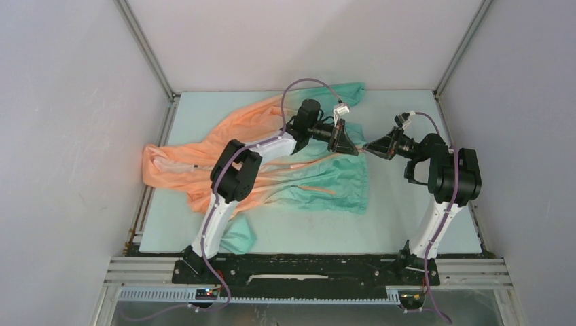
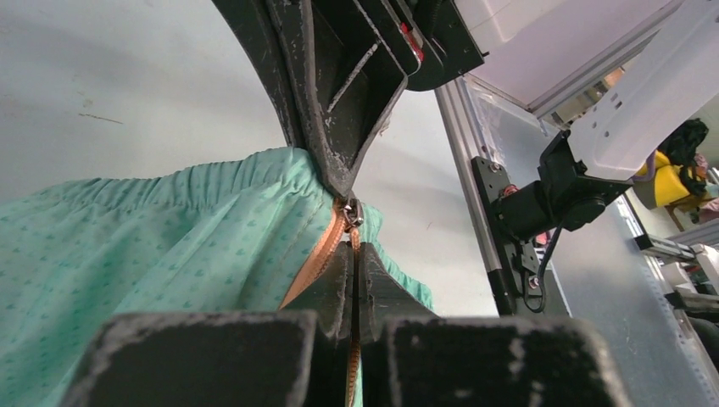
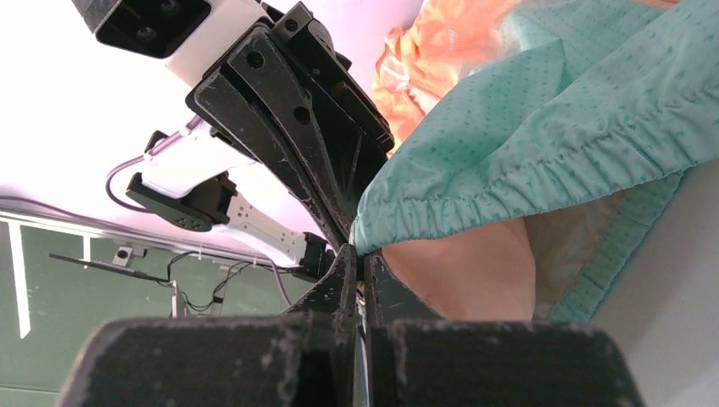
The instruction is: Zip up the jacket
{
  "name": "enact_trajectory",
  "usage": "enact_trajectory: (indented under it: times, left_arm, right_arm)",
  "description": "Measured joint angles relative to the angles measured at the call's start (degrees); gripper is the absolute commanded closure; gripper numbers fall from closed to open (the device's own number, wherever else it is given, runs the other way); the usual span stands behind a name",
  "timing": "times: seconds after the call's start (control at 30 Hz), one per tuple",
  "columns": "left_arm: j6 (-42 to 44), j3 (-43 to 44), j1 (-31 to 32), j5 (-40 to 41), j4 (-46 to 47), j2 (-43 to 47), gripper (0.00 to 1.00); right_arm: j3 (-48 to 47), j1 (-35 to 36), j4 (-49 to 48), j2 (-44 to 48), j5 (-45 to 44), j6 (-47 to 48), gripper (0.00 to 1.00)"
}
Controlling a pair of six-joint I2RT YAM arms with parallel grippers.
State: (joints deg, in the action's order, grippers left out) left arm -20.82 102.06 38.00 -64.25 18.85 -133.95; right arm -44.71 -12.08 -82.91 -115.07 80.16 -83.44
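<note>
The jacket (image 1: 204, 153) lies spread on the table, peach-orange at the left and teal (image 1: 333, 180) at the right. My two grippers meet tip to tip at its right-hand elastic hem. My left gripper (image 2: 354, 248) is shut on the orange zipper tape (image 2: 318, 259), just behind the metal slider (image 2: 352, 212). My right gripper (image 3: 358, 253) is shut at the hem edge, its tip (image 2: 342, 186) on the slider's pull. In the top view the left gripper (image 1: 354, 148) and right gripper (image 1: 369, 149) almost touch. The hem (image 3: 526, 182) is lifted off the table.
The mint table surface (image 1: 407, 217) is walled by grey panels and aluminium posts (image 1: 146, 47). A teal fold of the jacket (image 1: 238, 234) lies by the left arm's base. A teal part (image 1: 343, 92) lies at the back wall.
</note>
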Motion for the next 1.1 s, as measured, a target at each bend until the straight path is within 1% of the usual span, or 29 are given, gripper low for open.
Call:
enact_trajectory:
  times: [0.37, 0.5, 0.7, 0.9, 1.0, 1.1]
  left_arm:
    - [-1.70, 3.96, 0.09, -2.60, -1.46, -1.99, 1.00]
    - [-1.70, 5.79, 0.07, -3.32, -3.72, -2.82, 1.00]
    - [-0.31, 8.35, 0.07, -2.97, -9.44, -3.41, 1.00]
    - [1.38, 9.92, 0.09, -0.39, -14.27, -3.74, 1.00]
    - [1.31, 9.92, 0.11, 1.33, -15.21, -3.74, 1.00]
    - [0.42, 9.92, 0.09, 2.69, -14.97, -3.74, 1.00]
  right_arm:
    - [0.00, 0.63, -0.13, 0.00, -0.50, 0.09, 1.00]
    - [0.00, 0.70, -0.15, 0.00, -0.50, 0.44, 1.00]
    - [0.00, 0.79, -0.15, 0.00, -0.63, 0.55, 1.00]
    - [0.00, 0.85, 0.13, 0.11, -1.57, 1.33, 1.00]
    - [0.00, 1.01, 5.20, 1.38, -2.36, 6.49, 1.00]
    - [-0.11, 1.20, 18.62, 5.29, -4.22, 16.90, 1.00]
